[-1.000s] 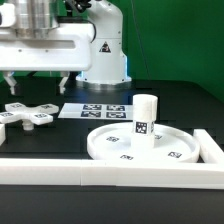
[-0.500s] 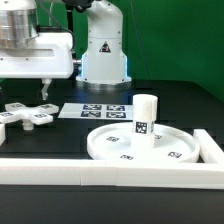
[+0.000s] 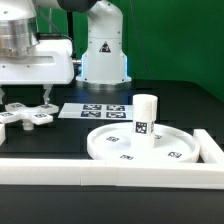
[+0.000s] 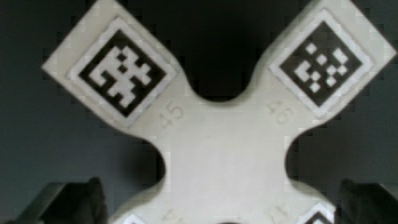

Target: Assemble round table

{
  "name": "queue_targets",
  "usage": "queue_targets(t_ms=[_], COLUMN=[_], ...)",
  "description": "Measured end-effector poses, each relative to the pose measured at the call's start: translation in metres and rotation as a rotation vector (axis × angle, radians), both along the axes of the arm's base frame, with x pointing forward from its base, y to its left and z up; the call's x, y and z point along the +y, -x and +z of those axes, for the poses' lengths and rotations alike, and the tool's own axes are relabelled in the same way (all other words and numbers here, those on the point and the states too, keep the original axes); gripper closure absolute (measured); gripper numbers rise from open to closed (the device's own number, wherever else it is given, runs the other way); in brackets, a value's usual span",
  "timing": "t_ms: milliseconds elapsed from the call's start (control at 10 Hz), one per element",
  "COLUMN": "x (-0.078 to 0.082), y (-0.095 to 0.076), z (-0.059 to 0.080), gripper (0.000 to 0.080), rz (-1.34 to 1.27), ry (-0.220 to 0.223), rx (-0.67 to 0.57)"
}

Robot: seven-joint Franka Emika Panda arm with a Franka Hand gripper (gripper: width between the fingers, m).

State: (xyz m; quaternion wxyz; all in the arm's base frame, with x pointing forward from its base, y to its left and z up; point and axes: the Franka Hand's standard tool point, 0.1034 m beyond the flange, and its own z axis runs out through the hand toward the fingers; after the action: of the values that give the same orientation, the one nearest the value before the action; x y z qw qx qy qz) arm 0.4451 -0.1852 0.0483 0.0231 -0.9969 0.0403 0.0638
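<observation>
The white cross-shaped piece [image 3: 26, 116] stands raised above the black table at the exterior view's left. It fills the wrist view [image 4: 214, 120], with two of its marker arms showing. My gripper [image 3: 27, 100] hangs just above it, open, with a dark finger on each side of the piece [image 4: 217, 205] and nothing held. The large rimmed disc [image 3: 175, 148] lies at the front right. The short cylindrical post [image 3: 146, 117] stands upright on the disc.
The marker board [image 3: 98, 110] lies flat between the cross-shaped piece and the disc. A long white rail [image 3: 90, 173] runs along the front, and another [image 3: 211, 150] runs at the right. The robot base [image 3: 103, 55] stands behind.
My gripper has moved toward the exterior view's left and come down over the cross-shaped piece. The disc, post and cross-shaped piece have not moved.
</observation>
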Motion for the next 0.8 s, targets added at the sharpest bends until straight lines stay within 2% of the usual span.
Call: queue_targets(t_ms=[800], x=[0.003], y=[0.007], z=[-0.012], gripper=[0.0151], rz=[0.009], ry=[-0.004], rx=[0.025])
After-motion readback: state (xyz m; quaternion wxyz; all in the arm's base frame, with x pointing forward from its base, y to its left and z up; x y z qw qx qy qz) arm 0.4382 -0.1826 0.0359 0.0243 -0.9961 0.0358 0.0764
